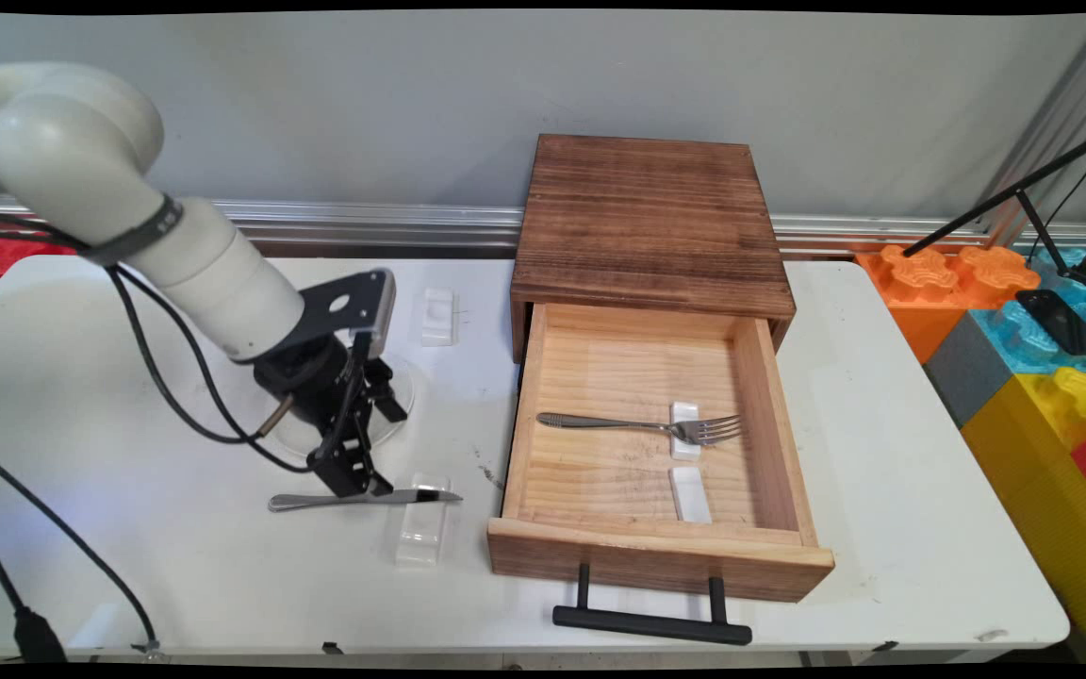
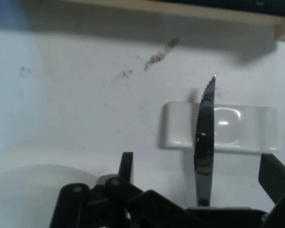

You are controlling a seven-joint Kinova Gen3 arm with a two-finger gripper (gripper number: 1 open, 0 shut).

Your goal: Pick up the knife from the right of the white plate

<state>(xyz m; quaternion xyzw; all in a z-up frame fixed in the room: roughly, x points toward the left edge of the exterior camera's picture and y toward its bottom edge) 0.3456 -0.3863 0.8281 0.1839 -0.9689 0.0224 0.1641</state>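
A metal knife (image 1: pixel 303 502) lies on the white table left of the drawer, its serrated blade (image 2: pixel 204 137) resting across a small white rest (image 1: pixel 420 533) (image 2: pixel 237 128). My gripper (image 1: pixel 354 483) (image 2: pixel 201 173) stands right over the knife's middle, open, with its fingers still well above it and not touching it. To the right is a wooden box with its drawer (image 1: pixel 515 424) pulled out. Inside, a fork (image 1: pixel 637 425) lies with its neck on a white rest (image 1: pixel 684 413), and a second white rest (image 1: pixel 691 495) lies bare.
Another white rest (image 1: pixel 437 316) lies near the back of the table. A clear round disc (image 1: pixel 397 405) sits under the arm's wrist. The drawer's black handle (image 1: pixel 651 622) juts toward the front edge. Big coloured blocks (image 1: pixel 1024 377) and a tripod stand off the right end.
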